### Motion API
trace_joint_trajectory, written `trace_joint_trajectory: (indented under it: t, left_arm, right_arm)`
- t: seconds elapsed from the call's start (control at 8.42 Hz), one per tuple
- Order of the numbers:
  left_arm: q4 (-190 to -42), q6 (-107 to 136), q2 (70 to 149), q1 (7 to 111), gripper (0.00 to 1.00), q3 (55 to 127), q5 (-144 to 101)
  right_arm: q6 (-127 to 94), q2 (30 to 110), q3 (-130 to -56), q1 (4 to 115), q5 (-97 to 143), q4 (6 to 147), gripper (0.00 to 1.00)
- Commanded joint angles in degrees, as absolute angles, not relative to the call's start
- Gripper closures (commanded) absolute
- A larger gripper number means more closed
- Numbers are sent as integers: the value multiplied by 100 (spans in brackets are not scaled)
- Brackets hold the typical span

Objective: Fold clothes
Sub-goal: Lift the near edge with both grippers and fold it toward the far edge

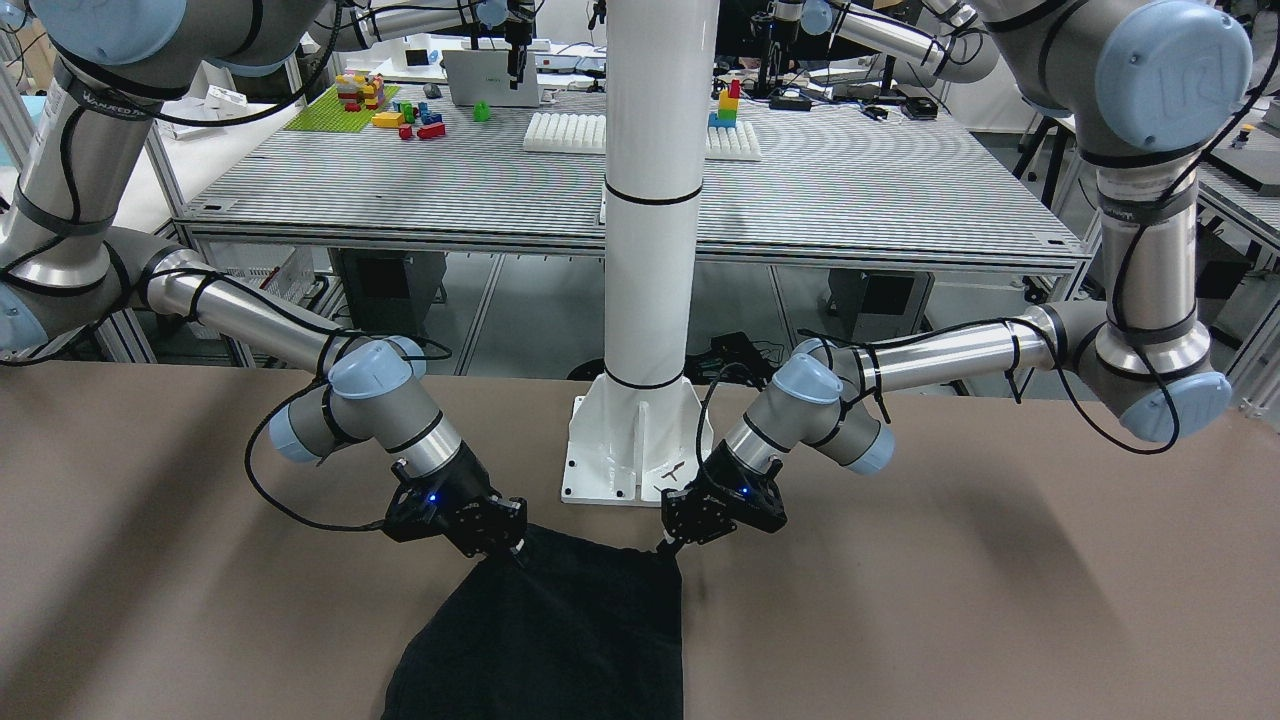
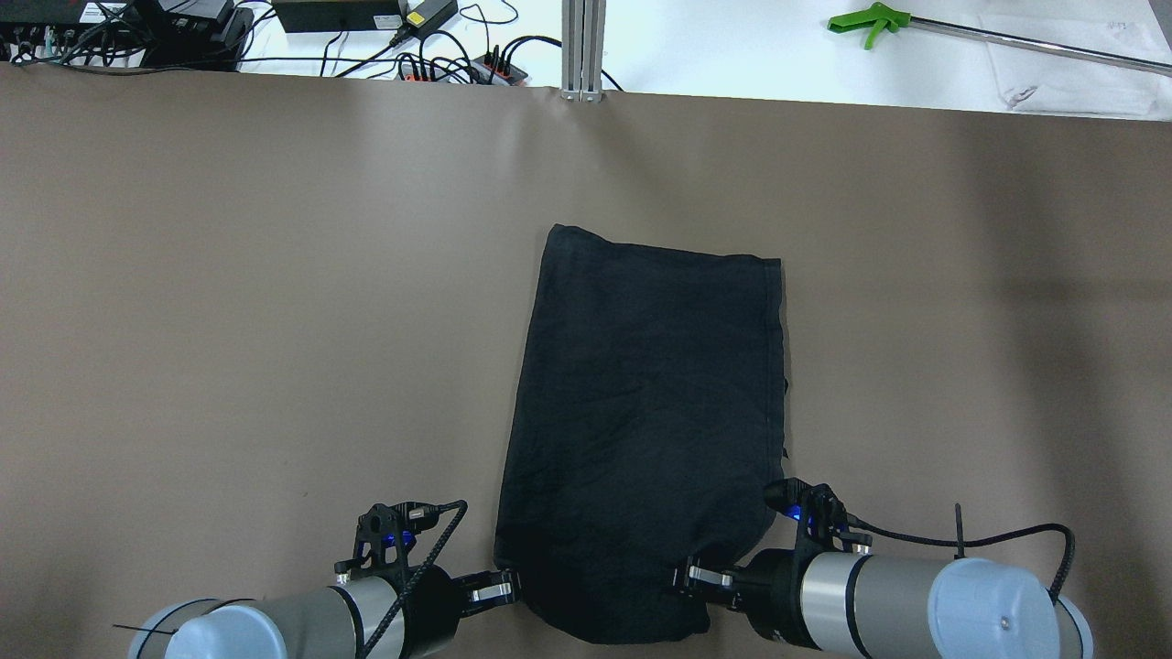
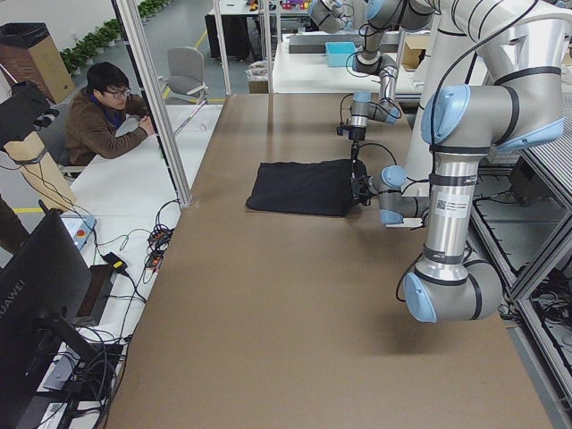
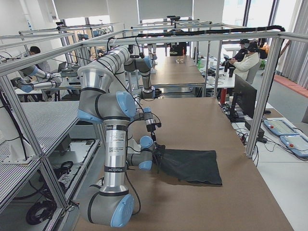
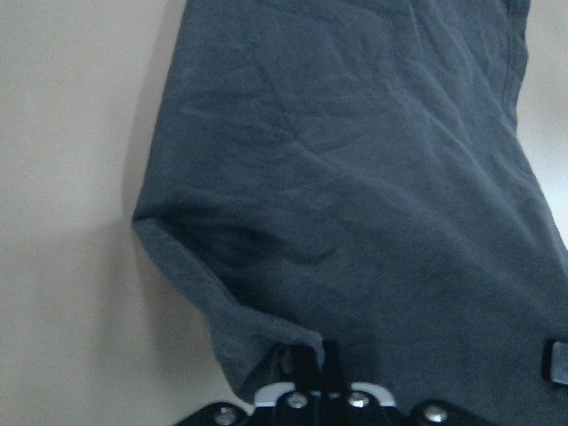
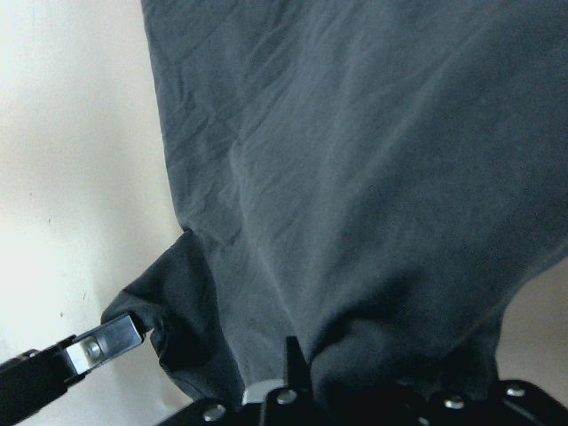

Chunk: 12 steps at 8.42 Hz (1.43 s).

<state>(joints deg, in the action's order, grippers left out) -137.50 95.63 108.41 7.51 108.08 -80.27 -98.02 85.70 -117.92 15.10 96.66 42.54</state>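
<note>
My left gripper (image 2: 500, 589) is pinched closed on the near left corner of the black garment (image 2: 645, 412). The left wrist view shows its fingers (image 5: 324, 362) tight together with the hem bunched between them. My right gripper (image 2: 698, 577) bites the opposite near corner. Cloth gathers over its tips in the right wrist view, so I read that grip as closed rather than certain. The garment's near edge spans both grippers just in front of the white robot base (image 1: 635, 450). The rest lies on the brown table (image 2: 229, 320), running away from me.
</note>
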Motion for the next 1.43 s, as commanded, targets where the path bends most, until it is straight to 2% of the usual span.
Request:
trace_joint_trajectory:
  t: [0.0,0.36,0.59,0.95,1.31]
  left_arm:
    - [-13755,9431,10854,676,100,11057,-8059]
    - [-13729,9202,10950,1429,100,11084,-8505]
    - [-13729,9176,11353,2299,100,10681,-9154]
    - [-13729,9255,12022,2855,100,10048,-9255]
    - [-13729,9264,12067,3286,100,9862,-9473]
  right_arm:
    - [-9800,8614,-12023,1169,9607,4245,100]
    - [-9730,8491,-11857,1798,9694,4254,100]
    - [-9387,8342,-11691,2117,9607,4245,100]
    - [-9395,8201,-11453,2697,9607,4280,100]
    - [-9404,7744,-10751,3136,9580,4298,100]
